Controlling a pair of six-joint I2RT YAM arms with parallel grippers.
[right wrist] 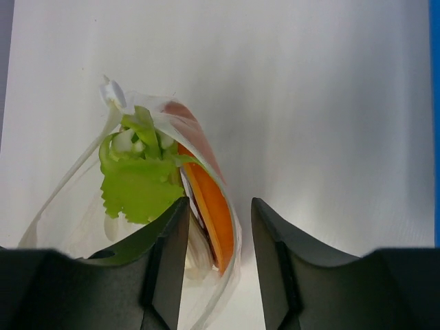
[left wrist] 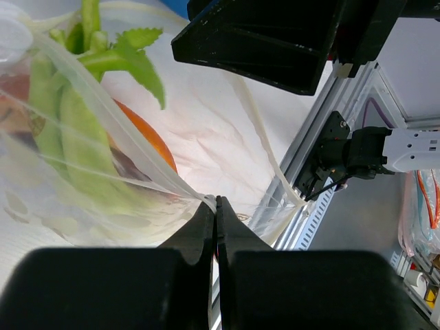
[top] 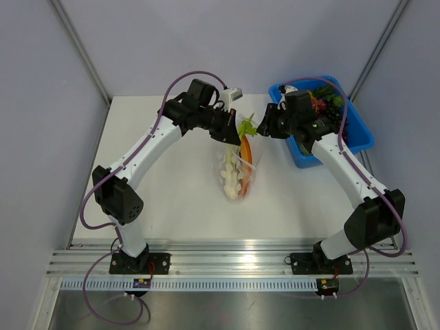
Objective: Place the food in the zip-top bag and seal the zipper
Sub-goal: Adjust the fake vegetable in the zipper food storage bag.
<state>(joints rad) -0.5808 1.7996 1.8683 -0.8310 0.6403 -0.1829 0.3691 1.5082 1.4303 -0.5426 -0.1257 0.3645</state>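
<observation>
The clear zip-top bag (top: 237, 172) is held up over mid-table with its mouth toward the far side. Inside it are the orange and dark red piece (top: 246, 151) and the white-stalked leek (top: 230, 177) with green leaves (top: 246, 127). My left gripper (top: 234, 132) is shut on the bag's mouth edge; the left wrist view shows its jaws pinching the plastic strip (left wrist: 206, 201). My right gripper (top: 262, 130) is open at the mouth's right side. In the right wrist view the orange piece (right wrist: 213, 206) and the bag's edge (right wrist: 234, 240) sit between its fingers, with the green leaves (right wrist: 137, 185) to the left.
A blue plastic bin (top: 357, 130) stands at the far right and holds dark grapes (top: 335, 117) and other produce. Grey walls close the table's far side. An aluminium rail (top: 234, 265) runs along the near edge.
</observation>
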